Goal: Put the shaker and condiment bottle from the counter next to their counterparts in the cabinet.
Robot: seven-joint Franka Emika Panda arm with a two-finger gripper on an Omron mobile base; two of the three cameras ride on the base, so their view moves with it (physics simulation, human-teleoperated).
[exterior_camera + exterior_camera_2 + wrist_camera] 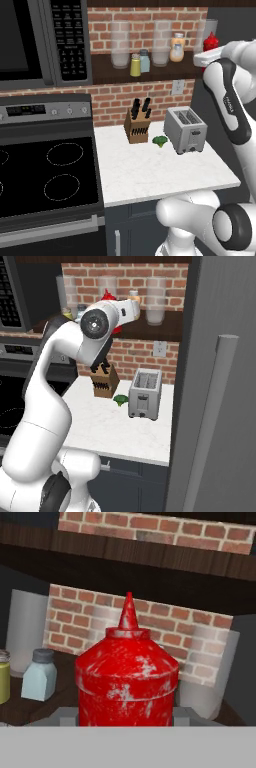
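My gripper (127, 716) is shut on the red condiment bottle (127, 677), which stands upright at the height of the cabinet (165, 72). In the left base view the condiment bottle (211, 41) is just right of the orange-cream bottle (177, 47). I cannot tell whether it rests on the shelf. The yellow-green shaker (135, 65) stands on the shelf beside the pale blue shaker (145, 61). The hand view shows the pale blue shaker (40, 674) at the left, with the yellow-green shaker (4, 677) at the frame's edge. The white counter (150, 175) lies below.
Tall clear glasses (120, 45) stand at the back of the shelf. On the counter are a knife block (137, 125), a toaster (186, 130) and a piece of broccoli (160, 141). A stove (45, 175) and a microwave (40, 40) are at the left, a tall grey door (220, 381) at the right.
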